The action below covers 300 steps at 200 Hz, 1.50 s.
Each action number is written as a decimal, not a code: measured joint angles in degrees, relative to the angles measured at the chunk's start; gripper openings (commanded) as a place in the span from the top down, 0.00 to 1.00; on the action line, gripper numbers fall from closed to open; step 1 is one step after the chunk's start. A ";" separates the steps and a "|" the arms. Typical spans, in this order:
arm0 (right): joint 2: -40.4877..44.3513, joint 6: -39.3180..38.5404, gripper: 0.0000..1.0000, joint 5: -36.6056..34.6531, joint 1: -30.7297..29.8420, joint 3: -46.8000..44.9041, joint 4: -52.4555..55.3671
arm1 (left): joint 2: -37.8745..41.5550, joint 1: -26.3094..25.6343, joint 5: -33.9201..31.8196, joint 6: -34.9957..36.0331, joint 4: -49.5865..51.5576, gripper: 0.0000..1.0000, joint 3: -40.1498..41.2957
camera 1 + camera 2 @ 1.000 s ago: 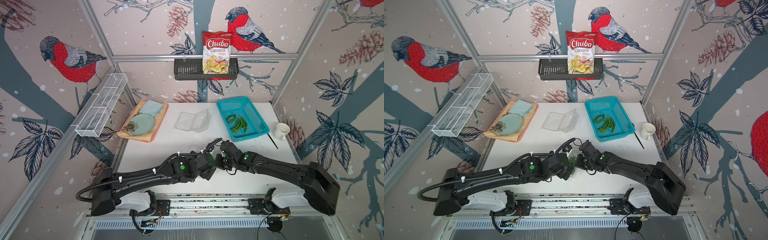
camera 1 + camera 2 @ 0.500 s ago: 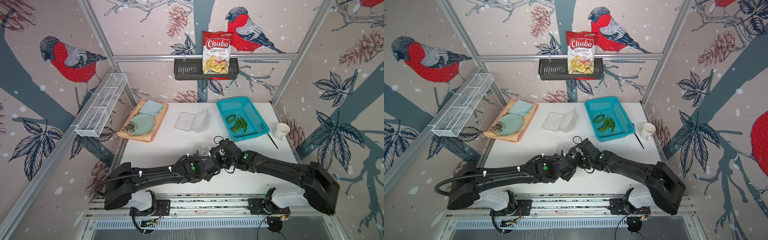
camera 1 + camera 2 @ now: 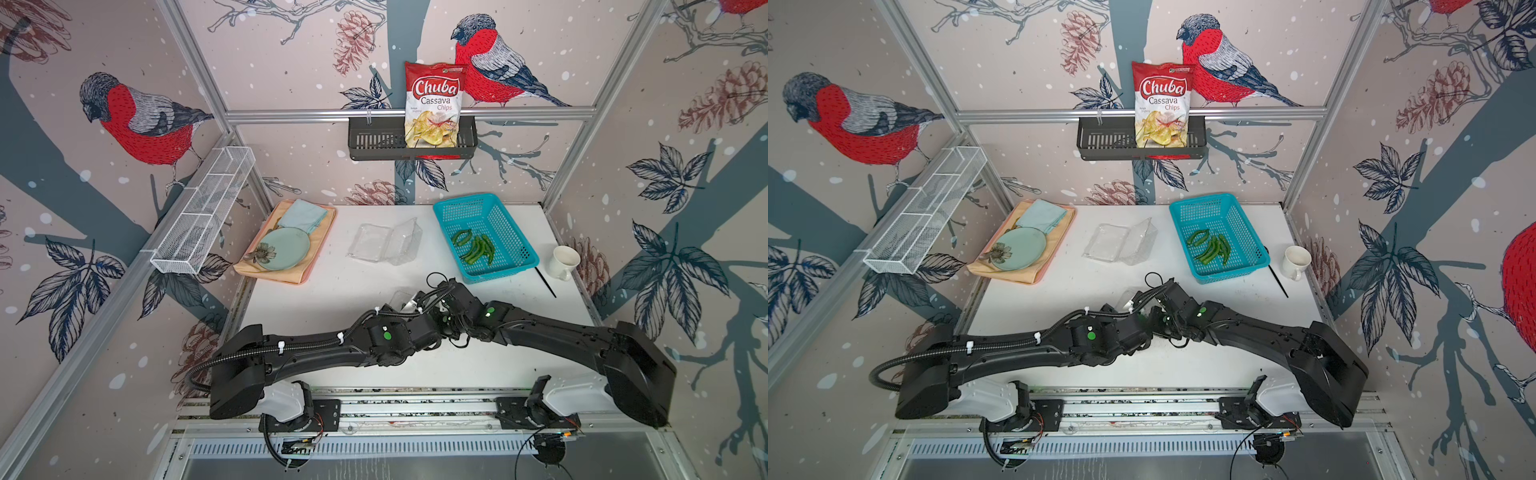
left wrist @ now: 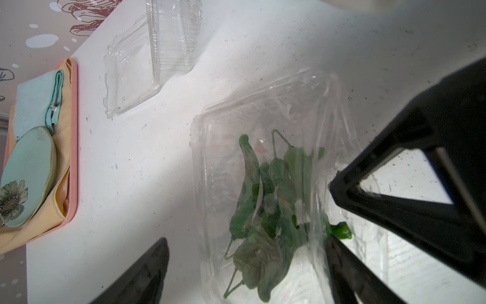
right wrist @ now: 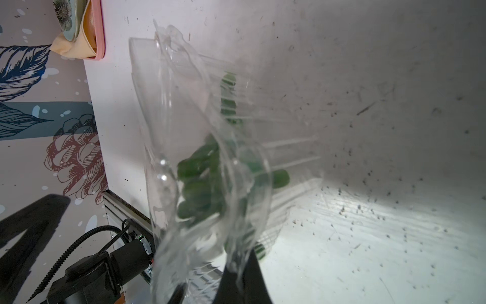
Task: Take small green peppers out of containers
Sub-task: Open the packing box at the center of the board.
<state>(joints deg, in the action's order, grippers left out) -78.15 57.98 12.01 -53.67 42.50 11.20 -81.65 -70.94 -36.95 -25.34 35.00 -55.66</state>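
Now a flap of clear plastic shows just beyond the two wrists in a top view, where a second ago the arms hid it. The left arm has also lowered its hand a little over the front of the counter (image 3: 332,299). That flap belongs to the full box (image 3: 401,297), and I judge its lid is being peeled back.

The right hand (image 5: 236,273) is pinched together on a thin plastic edge of it; lid or rim, I cannot tell. The left hand (image 4: 246,238) has its fingers apart, one either side of the box's near end, and whether they touch the plastic is unclear.

The peppers (image 4: 265,200) are heaped inside this box, one tip poking out by the right hand. Whether the base rests on the counter is hidden.

Further back the empty box (image 3: 384,243) lies open. Just beside it, the basket (image 3: 498,220) holds a few loose peppers (image 3: 473,249).

So one box looks done and this one is not yet emptied. The thin plastic may buckle and spill if tipped quickly.
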 measured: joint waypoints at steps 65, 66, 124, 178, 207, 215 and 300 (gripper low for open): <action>-0.20 -0.15 1.00 -0.59 0.70 0.04 0.31 | -1.25 0.00 -2.27 -1.33 1.31 0.14 -0.22; -0.20 -0.15 1.00 -0.61 0.70 0.04 0.33 | -1.29 0.00 -2.36 -1.40 1.38 0.14 -0.26; -0.15 -0.48 1.00 -2.19 1.03 0.04 1.01 | -3.56 0.00 -5.22 -3.26 4.04 0.15 -2.73; -0.22 -1.09 1.00 -3.23 1.18 0.04 2.32 | -3.74 0.00 -8.00 -4.87 7.58 0.15 -4.04; -0.33 -1.27 1.00 -3.85 1.18 0.07 2.69 | -3.76 0.00 -9.07 -5.75 9.42 0.16 -4.70; -0.37 -1.36 1.00 -3.91 1.18 0.07 2.75 | -3.80 0.00 -9.44 -5.79 9.64 0.15 -4.96; -0.11 -2.54 1.00 -5.51 1.46 -0.76 3.80 | 0.04 3.72 -10.40 -8.63 17.94 0.10 -10.80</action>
<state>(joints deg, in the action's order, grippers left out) -78.26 55.44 6.50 -52.21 41.74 15.00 -81.60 -67.22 -47.35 -33.98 52.95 -66.46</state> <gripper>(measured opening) 0.049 0.897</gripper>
